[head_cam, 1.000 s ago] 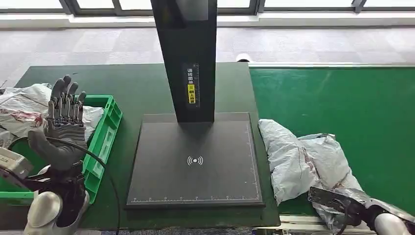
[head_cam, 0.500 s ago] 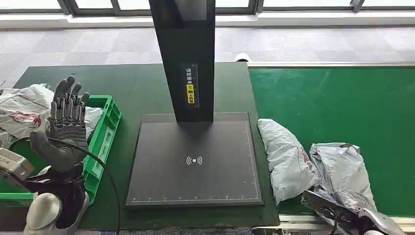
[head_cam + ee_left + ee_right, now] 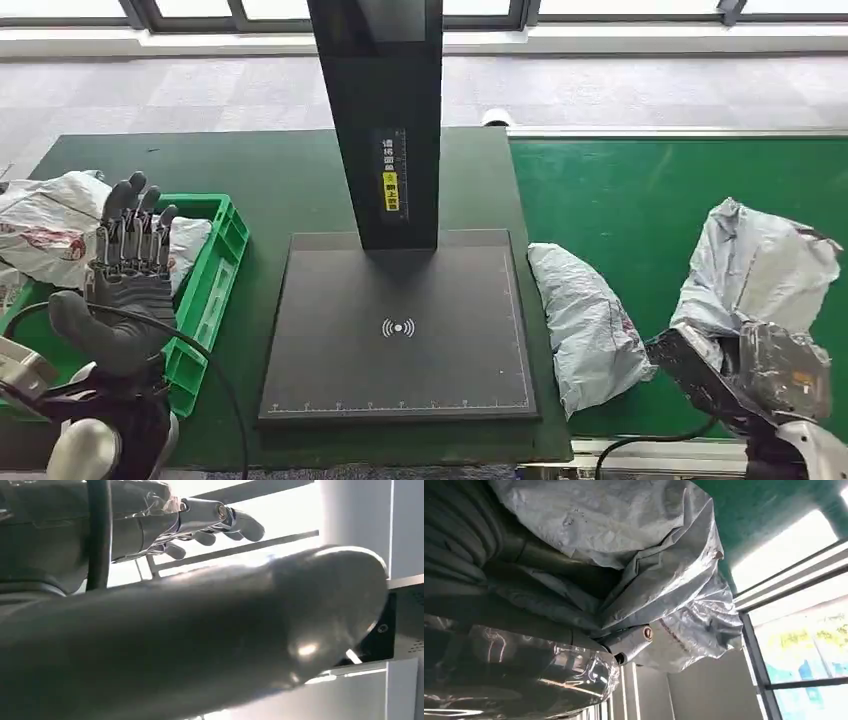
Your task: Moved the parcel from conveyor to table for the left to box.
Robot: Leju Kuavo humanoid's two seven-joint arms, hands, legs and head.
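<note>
Parcel — now lifted off conveyor by right hand.

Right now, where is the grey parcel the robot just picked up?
In the head view the grey parcel is at the right, held up by the right hand above the green conveyor, beside a second parcel lying on the belt.

Pretty much all thumb here: the left hand's thick grey thumb runs right across the shot, with the darker fingers stretched out straight behind it, holding nothing, against a bright window.
</note>
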